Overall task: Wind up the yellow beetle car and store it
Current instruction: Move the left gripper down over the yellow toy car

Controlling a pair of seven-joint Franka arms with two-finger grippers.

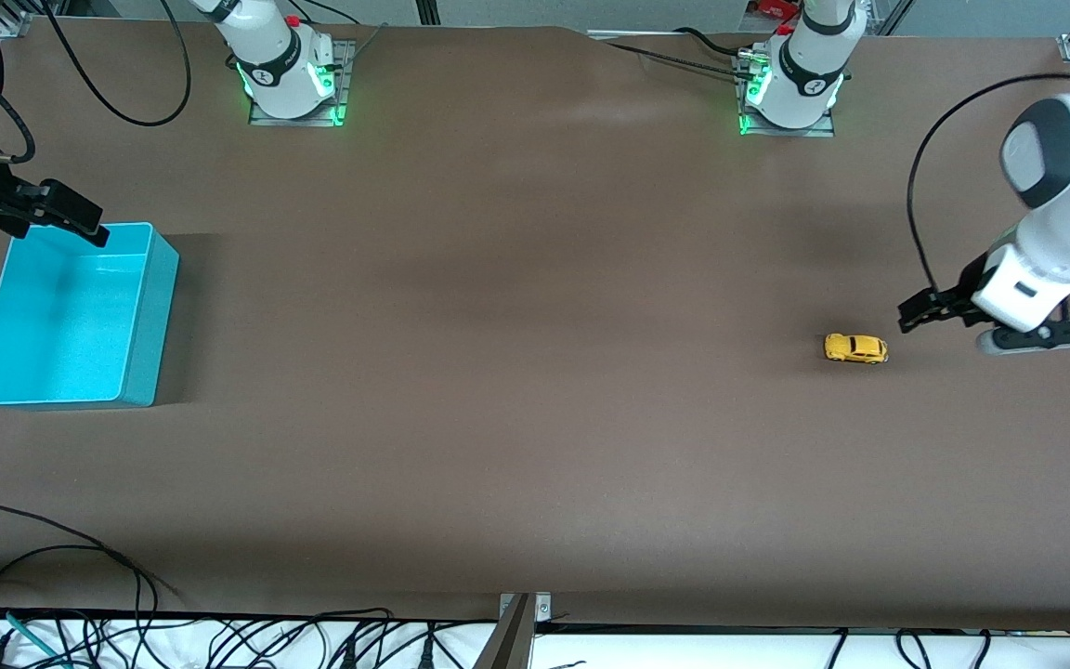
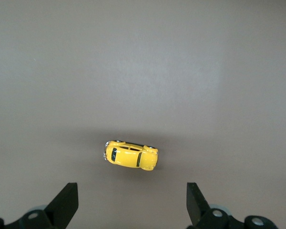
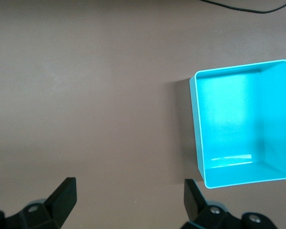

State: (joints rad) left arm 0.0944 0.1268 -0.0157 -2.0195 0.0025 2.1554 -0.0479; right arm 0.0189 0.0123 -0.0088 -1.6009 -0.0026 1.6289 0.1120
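While no writing shows on the yellow beetle car [image 1: 855, 348], left pincer [image 1: 913, 313] and right pincer [image 1: 80, 220] gape empty.

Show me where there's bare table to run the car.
Bare brown table stretches between the turquoise bin and the yellow beetle car, and from the car down to the camera-side edge. It is tight only by the car, where the open left hand hangs, and at the bin, under the open right hand.
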